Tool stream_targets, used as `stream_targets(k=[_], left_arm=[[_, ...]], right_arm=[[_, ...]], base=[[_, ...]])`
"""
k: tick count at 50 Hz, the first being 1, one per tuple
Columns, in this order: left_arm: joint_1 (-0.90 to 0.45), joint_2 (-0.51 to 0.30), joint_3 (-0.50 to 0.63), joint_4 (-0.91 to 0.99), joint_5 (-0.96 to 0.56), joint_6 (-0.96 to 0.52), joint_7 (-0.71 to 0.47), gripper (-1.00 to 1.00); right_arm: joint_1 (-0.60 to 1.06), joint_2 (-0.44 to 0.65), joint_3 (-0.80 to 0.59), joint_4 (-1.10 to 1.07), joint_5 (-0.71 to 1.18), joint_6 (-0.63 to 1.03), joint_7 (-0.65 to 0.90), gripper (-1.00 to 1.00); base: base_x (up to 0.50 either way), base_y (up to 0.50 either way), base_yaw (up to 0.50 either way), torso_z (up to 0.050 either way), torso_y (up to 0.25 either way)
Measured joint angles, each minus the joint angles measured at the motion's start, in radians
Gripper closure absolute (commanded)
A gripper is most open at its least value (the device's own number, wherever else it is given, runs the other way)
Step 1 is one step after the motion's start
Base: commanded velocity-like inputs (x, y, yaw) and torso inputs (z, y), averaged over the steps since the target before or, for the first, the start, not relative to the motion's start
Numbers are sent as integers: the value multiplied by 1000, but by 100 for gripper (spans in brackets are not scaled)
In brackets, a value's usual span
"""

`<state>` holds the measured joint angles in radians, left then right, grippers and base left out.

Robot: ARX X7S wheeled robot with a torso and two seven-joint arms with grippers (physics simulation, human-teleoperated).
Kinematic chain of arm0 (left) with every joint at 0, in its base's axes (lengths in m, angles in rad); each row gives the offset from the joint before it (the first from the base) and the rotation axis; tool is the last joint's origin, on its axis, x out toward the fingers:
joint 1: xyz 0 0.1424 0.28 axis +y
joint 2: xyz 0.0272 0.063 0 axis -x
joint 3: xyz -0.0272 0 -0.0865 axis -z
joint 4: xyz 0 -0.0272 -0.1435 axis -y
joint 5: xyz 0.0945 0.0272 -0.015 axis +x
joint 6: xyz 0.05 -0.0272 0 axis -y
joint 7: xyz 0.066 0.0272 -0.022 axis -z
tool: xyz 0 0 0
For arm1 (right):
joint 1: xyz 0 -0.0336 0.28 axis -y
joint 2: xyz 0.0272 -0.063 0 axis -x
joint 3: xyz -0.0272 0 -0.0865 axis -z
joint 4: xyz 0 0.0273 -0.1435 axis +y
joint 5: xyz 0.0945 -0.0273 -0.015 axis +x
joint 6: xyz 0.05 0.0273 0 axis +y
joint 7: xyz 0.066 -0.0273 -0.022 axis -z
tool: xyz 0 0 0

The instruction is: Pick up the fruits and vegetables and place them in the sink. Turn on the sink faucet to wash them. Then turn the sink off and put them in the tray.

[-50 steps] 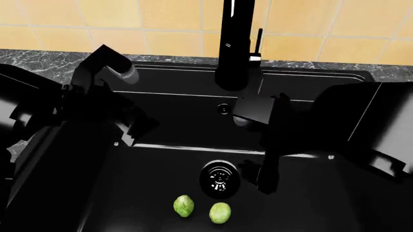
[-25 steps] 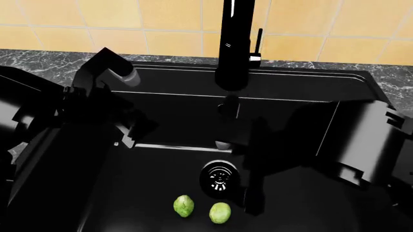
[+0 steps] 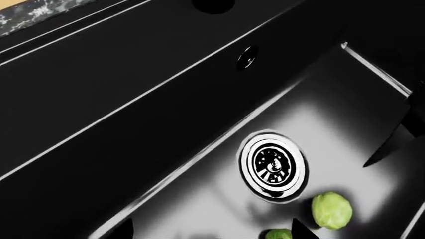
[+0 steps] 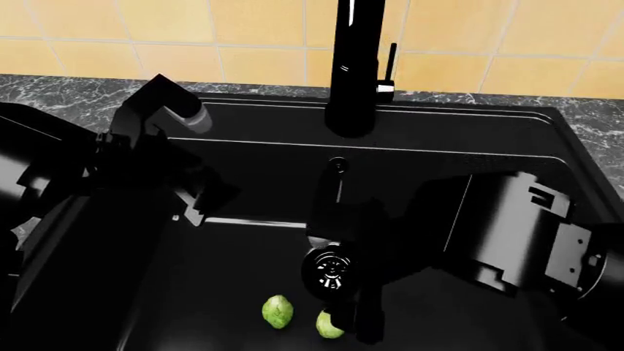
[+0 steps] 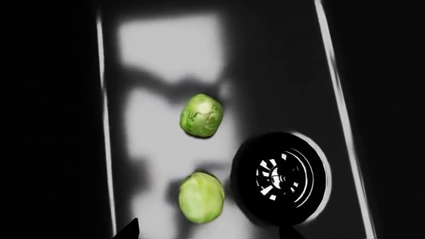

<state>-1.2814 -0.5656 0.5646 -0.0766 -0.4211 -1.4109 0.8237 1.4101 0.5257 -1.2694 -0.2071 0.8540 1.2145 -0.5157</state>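
Note:
Two yellow-green sprouts [image 4: 278, 312] [image 4: 326, 327] lie on the floor of the black sink [image 4: 253, 183], in front of the drain [image 4: 332, 270]. My right gripper [image 4: 351, 322] hangs low in the basin, right by the right-hand sprout and covering part of it. In the right wrist view that sprout [image 5: 201, 197] sits just ahead of the open right gripper [image 5: 209, 234], and the other sprout [image 5: 201, 115] lies farther off. My left gripper [image 4: 200, 201] is held open over the basin's left side. The black faucet [image 4: 351, 66] stands at the back. The tray is out of view.
The faucet's thin lever [image 4: 392, 66] points up on its right side. A marbled counter edge [image 4: 69, 91] and yellow wall tiles run behind the sink. The left wrist view shows the drain [image 3: 273, 164], both sprouts [image 3: 332, 210] [image 3: 279, 234] and an overflow hole [image 3: 246, 57].
My right arm has swung left and down into the basin, from beside the faucet to the right-hand sprout, now partly hiding it. The left arm and both sprouts have stayed put.

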Motion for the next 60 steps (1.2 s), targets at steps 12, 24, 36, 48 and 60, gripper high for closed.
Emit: stream_targets(k=[12, 24, 36, 48, 60], left_arm=[[1, 1, 4, -6, -5, 5, -3, -100], [1, 0, 7, -7, -10, 7, -7, -100], [2, -2, 8, -4, -17, 7, -11, -100], [2, -3, 9, -4, -23, 10, -14, -100], [3, -6, 13, -5, -29, 14, -15, -100]], right_arm=[[-33, -22, -37, 30, -19, -22, -5, -100], [-67, -46, -83, 58, -42, -38, -9, -100], [-87, -71, -126, 103, -73, -57, -17, -100], [-95, -88, -152, 141, -95, -66, -17, -100], [-99, -118, -176, 211, -122, -100, -42, -100]], base=[[0, 0, 0, 0, 0], [0, 0, 0, 0, 0], [0, 0, 0, 0, 0], [0, 0, 0, 0, 0], [0, 0, 0, 0, 0]])
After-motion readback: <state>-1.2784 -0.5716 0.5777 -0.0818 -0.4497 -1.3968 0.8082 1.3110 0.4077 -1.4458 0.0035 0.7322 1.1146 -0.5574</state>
